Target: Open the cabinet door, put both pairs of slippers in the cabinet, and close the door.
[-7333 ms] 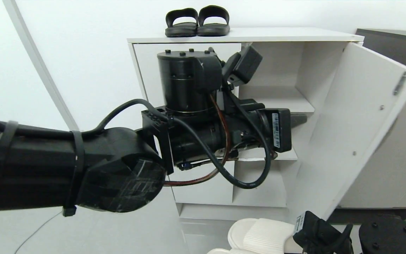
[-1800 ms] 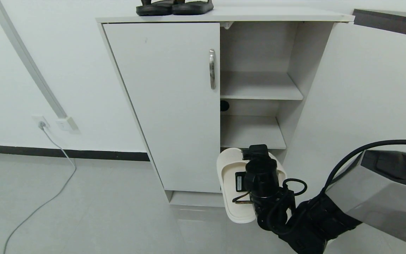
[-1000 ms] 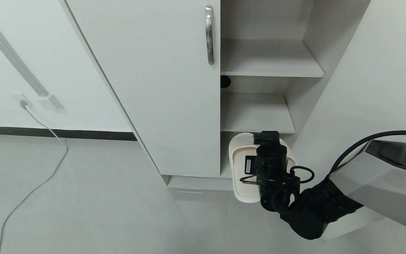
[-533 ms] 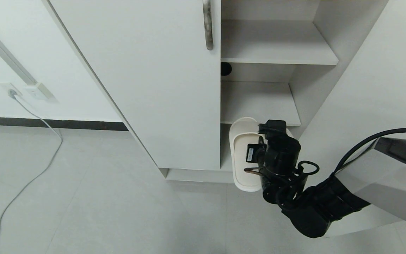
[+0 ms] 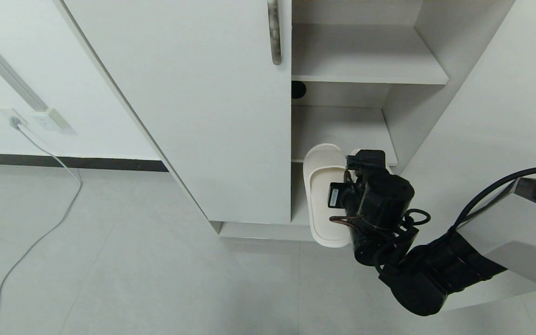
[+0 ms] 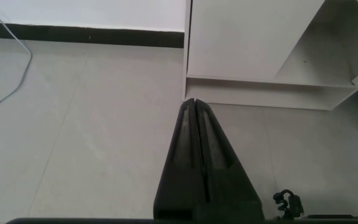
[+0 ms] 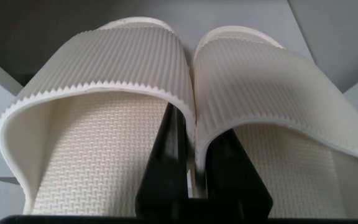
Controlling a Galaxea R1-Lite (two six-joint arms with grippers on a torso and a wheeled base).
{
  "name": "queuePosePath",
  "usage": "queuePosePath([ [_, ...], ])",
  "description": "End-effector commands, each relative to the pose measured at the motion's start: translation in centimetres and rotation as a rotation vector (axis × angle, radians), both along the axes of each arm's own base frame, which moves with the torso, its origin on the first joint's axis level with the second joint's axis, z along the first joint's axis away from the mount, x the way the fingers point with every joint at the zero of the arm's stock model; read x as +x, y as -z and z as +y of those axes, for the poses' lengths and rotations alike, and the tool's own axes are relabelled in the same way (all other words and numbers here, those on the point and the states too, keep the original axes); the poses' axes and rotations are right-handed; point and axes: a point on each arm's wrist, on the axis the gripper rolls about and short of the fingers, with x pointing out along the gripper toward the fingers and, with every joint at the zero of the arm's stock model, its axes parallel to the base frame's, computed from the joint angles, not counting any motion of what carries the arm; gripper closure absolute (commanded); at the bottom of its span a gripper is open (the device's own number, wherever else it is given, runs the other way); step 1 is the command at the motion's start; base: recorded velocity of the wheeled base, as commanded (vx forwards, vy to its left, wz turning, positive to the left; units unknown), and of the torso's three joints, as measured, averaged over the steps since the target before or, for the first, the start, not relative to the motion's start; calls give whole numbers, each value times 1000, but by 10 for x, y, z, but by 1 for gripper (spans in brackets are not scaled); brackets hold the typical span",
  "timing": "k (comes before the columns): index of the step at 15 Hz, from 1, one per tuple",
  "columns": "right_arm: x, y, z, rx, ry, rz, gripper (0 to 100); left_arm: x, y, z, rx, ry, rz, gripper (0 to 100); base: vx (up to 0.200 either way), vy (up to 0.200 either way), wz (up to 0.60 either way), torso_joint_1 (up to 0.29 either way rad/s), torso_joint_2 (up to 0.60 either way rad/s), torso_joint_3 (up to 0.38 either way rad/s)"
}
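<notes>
Head view shows you the white slippers (image 5: 322, 200) half inside the cabinet (image 5: 342, 122), down low, its right door (image 5: 486, 107) open. Your right tool (image 7: 191, 162) pinches both slippers where they touch. Your left tool (image 6: 196, 118) is squeezed shut, holding nothing, above the floor (image 6: 73, 124)

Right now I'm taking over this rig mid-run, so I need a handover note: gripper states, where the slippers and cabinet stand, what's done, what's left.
Left gripper: shut, empty, low over the floor near the cabinet's base.
Right gripper: shut on the white slippers, pinching their inner edges together.
White slippers: held at the cabinet opening, toes in near the lower shelf, heels out over the floor; not set down.
Done: right door open; left door shut.
Left: place this pair inside, store the other pair, close the door.
</notes>
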Motion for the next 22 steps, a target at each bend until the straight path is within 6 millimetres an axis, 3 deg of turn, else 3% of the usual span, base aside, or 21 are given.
queuePosePath([
  [1, 1, 0, -1, 0, 4, 1, 100, 0, 0, 0, 0, -1, 1, 100, 0, 0, 0, 0, 0, 0],
  [4, 3, 2, -3, -3, 11, 5, 100, 0, 0, 0, 0, 3, 1, 100, 0, 0, 0, 0, 0, 0],
  [12, 8, 7, -3, -8, 21, 10, 100, 0, 0, 0, -1, 2, 1, 100, 200, 0, 0, 2, 4, 0],
  [15, 10, 6, -3, -9, 21, 9, 100, 0, 0, 0, -3, -1, 1, 100, 0, 0, 0, 0, 0, 0],
  [19, 27, -1, -1, -10, 12, -7, 100, 0, 0, 0, -8, -3, 1, 100, 0, 0, 0, 0, 0, 0],
  [22, 51, -3, -7, -22, 24, -38, 100, 0, 0, 0, -8, -3, 1, 100, 0, 0, 0, 0, 0, 0],
])
